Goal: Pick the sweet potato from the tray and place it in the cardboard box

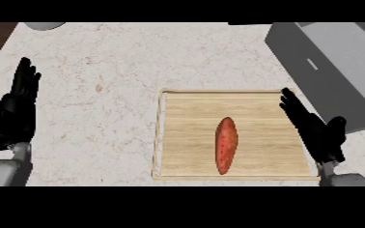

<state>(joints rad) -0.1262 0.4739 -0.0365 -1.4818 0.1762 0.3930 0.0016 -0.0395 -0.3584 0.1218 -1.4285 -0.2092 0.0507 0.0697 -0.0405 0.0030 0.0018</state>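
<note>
Currently the sweet potato [226,145] lies lengthwise mid-tray [185,174], untouched. Right hand [318,134] hangs over the tray's right edge, fingers straight. Left hand [19,107] rests released at the counter's [100,77] left edge.

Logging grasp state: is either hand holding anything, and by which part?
Nothing is held. The sweet potato lies untouched on the tray; the right hand and left hand are open.
</note>
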